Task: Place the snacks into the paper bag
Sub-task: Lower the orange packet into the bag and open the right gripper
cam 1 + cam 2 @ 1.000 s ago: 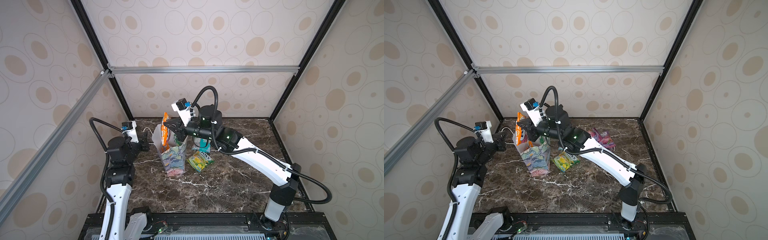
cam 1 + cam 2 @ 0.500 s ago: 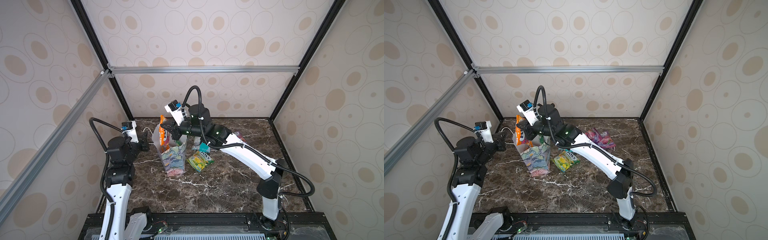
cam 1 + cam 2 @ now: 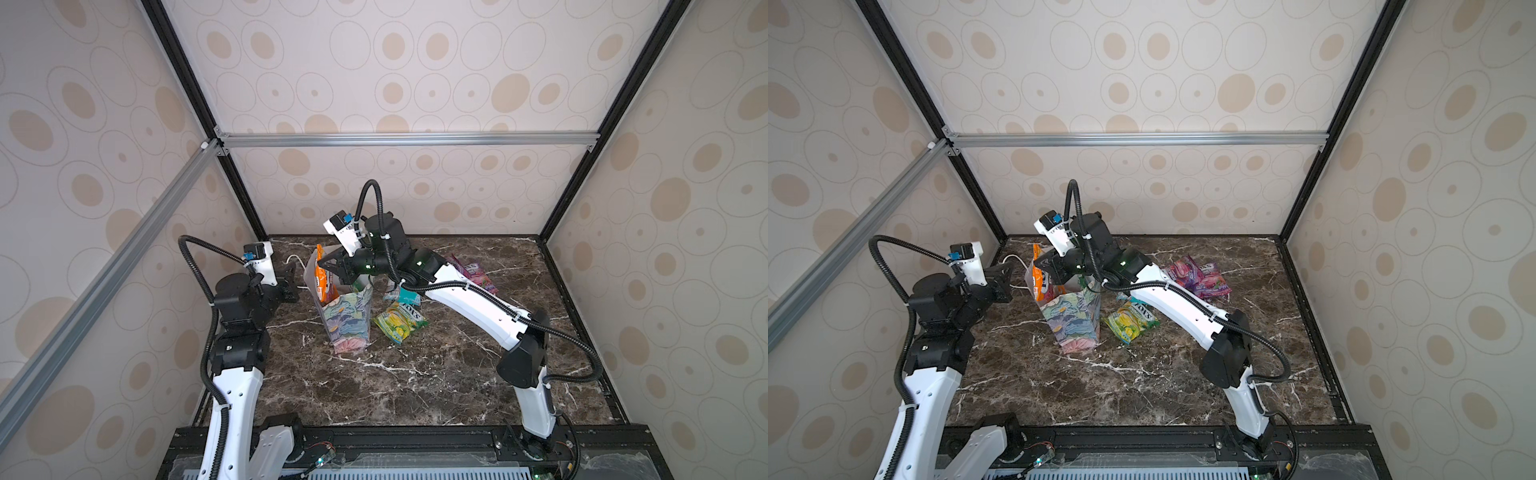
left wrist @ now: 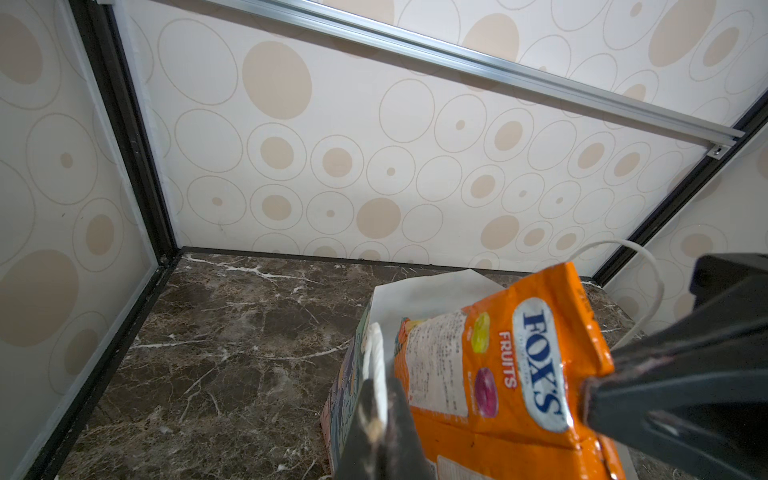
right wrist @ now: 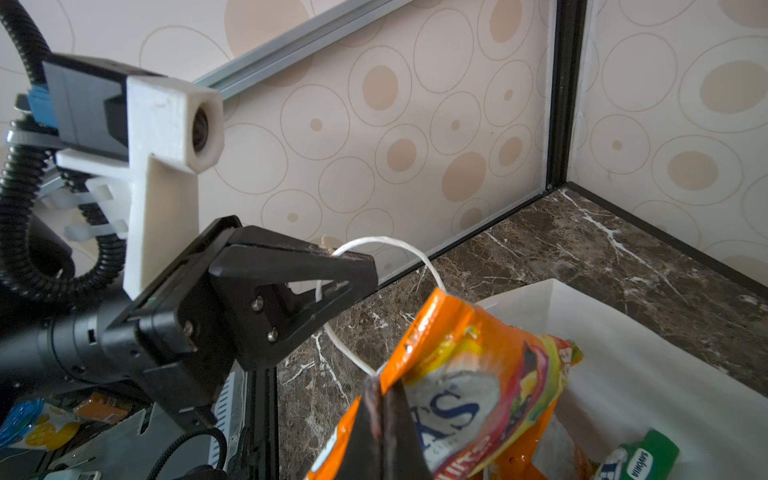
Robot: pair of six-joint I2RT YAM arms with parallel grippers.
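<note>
Held snack: the glossy orange plastic FOX'S Fruits packet [image 3: 323,278] [image 3: 1042,282] [image 4: 498,374] [image 5: 478,395] stands on end in the bag's mouth, at its left side, with its top above the rim.
Right gripper: the black right gripper [image 3: 328,266] [image 3: 1046,266] [image 5: 382,415] reaches in from the right, jaws pinched tight on the packet's upper edge.
Bag: the tall floral-printed paper bag [image 3: 349,316] [image 3: 1077,324] [image 4: 415,291] [image 5: 623,374], white inside, stands upright left of centre. A green packet [image 5: 640,457] lies inside it.
Left gripper: the black left gripper [image 3: 296,286] [image 3: 1007,284] [image 4: 376,432] [image 5: 372,266] is clamped closed on the bag's white cord handle.
Loose snacks: a green-yellow packet [image 3: 400,322] [image 3: 1131,322] lies just right of the bag, with a teal packet [image 3: 407,296] beyond it. The purple-pink packets [image 3: 471,272] [image 3: 1200,276] are farther right.
Surface: a dark brown marble tabletop [image 3: 415,395].
</note>
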